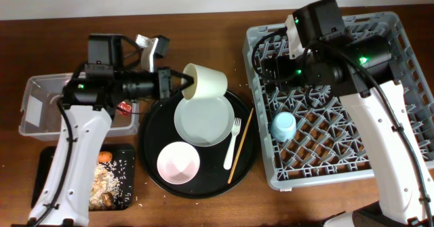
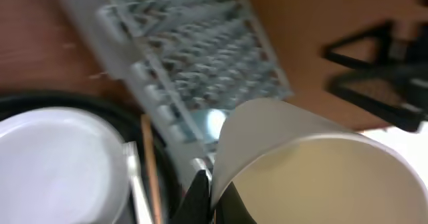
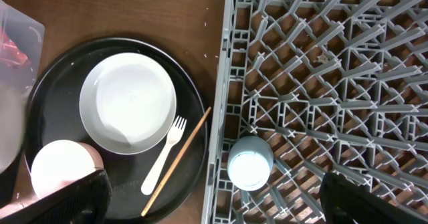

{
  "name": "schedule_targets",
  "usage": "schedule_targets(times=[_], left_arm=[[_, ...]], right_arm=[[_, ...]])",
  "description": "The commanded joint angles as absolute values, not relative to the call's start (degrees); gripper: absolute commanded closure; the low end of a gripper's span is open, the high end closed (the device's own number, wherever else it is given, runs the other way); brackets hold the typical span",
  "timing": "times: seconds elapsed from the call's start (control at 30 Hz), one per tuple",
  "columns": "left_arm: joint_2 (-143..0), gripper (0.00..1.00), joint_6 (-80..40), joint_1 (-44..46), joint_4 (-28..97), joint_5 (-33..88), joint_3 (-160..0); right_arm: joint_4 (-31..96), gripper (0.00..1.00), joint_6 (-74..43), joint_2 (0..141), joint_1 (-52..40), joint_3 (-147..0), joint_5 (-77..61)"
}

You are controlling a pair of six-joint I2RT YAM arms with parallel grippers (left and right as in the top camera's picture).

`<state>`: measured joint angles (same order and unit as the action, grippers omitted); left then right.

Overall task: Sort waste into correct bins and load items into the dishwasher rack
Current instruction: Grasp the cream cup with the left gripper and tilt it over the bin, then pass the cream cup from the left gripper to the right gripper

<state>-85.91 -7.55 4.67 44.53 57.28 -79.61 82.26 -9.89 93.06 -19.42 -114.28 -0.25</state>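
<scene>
My left gripper (image 1: 184, 83) (image 2: 215, 200) is shut on the rim of the cream cup (image 1: 205, 82) (image 2: 314, 164), one finger inside and one outside, holding it tilted above the back of the round black tray (image 1: 152, 146). On that tray lie the grey-green plate (image 1: 203, 120) (image 3: 127, 103), pink bowl (image 1: 178, 162) (image 3: 60, 167), white fork (image 1: 232, 143) (image 3: 164, 154) and a chopstick (image 1: 241, 146) (image 3: 177, 160). The light blue cup (image 1: 283, 126) (image 3: 249, 162) sits upside down in the grey dishwasher rack (image 1: 407, 37) (image 3: 334, 63). My right gripper (image 3: 217, 187) hangs wide open over the rack's left edge, holding nothing.
The clear tub (image 1: 41, 105) at the left holds the red wrapper (image 1: 124, 108). In front of it the shallow black tray (image 1: 54, 162) holds rice scraps (image 1: 112, 183) and the carrot (image 1: 104, 156). A small grey-white mount sits on the left arm's wrist.
</scene>
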Motion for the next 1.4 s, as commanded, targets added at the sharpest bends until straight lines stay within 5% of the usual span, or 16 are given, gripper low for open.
schedule_targets(times=[0.0,0.43,1.03,1.37], left_arm=[[-87.48,1.0,2.59,4.21,43.72,76.95,-80.18],[-90.8,1.0,7.84,-4.27,40.77,90.21,-80.18],[-90.7,1.0,7.18,5.28,40.71,90.19,-80.18],[-90.7,1.0,7.22,5.26,40.51,90.19,-80.18]], right_arm=[[83.11,0.01,-9.93,93.27,-19.09,-115.04,-7.99],[90.74,0.05,33.39,93.25,-13.8,-115.02,-60.1],[82.41,0.0,32.58,99.59,-13.91,-114.63,-65.01],[83.15,0.16,32.53,99.7,-21.26,-114.63,-59.46]])
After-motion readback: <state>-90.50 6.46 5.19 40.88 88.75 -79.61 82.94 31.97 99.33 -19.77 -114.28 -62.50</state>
